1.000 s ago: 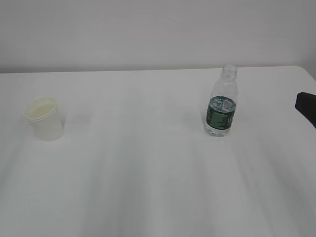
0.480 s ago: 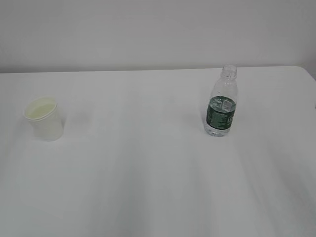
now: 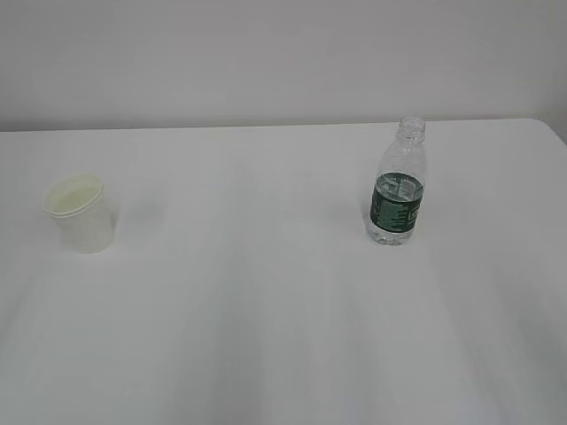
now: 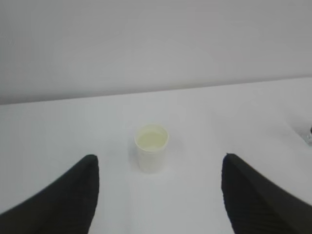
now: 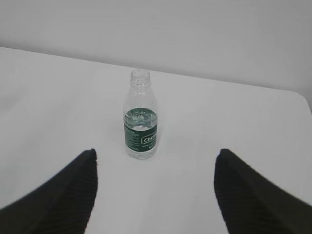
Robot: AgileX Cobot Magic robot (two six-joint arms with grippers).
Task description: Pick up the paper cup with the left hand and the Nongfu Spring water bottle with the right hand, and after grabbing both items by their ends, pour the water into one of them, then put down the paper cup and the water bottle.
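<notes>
The small white paper cup (image 3: pixel 80 212) stands upright on the left of the white table; the left wrist view shows the cup (image 4: pixel 151 147) ahead of my left gripper (image 4: pixel 159 163), which is open and empty, well short of it. The Nongfu Spring water bottle (image 3: pixel 398 181), clear with a dark green label and no cap, stands upright on the right, with water up to about the label's top. In the right wrist view the bottle (image 5: pixel 141 117) is ahead of my open, empty right gripper (image 5: pixel 155 156). Neither arm shows in the exterior view.
The white table (image 3: pixel 266 310) runs back to a plain pale wall. Its far right corner (image 3: pixel 545 124) shows in the exterior view. A wide bare stretch of tabletop lies between cup and bottle.
A black part of the right arm at the exterior view's right edge has drawn out of sight. Cup and bottle have not moved.
</notes>
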